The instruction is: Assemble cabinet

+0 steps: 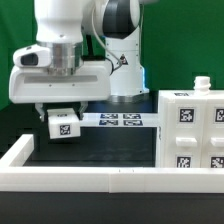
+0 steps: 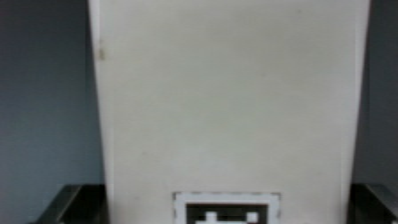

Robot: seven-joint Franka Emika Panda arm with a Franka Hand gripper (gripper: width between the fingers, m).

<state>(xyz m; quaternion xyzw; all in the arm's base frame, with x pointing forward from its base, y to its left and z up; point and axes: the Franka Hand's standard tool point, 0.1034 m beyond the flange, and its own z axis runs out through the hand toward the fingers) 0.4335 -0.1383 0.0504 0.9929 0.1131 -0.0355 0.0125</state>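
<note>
Exterior view: the cabinet (image 1: 190,135) stands on the black counter (image 1: 110,148) at this view's right, just behind the low white rail (image 1: 60,168) that runs along the near edge and up the left side. It sits upright and square, with its broad tagged face turned toward the camera and a small white knob (image 1: 203,85) on its top. The picture's edge cuts off its right part, so its long axis cannot be told.

The arm (image 1: 60,40) hangs over the left half of the counter, well apart from the cabinet. The fingers (image 1: 40,113) point straight down and are clenched on a white panel (image 1: 62,124), one on each side. Here only the panel's short tagged end shows, facing the camera and turned slightly askew. Whether the panel touches the counter or hangs just above it cannot be told. The marker board (image 1: 120,120) lies flat just beside the panel, between it and the cabinet.

In the wrist view the panel (image 2: 222,100) fills the middle as a long plain strip. Its long axis runs crosswise to the line between the two dark fingers (image 2: 63,205), and its tagged end lies between them. Its length therefore runs roughly toward and away from the exterior camera.
</note>
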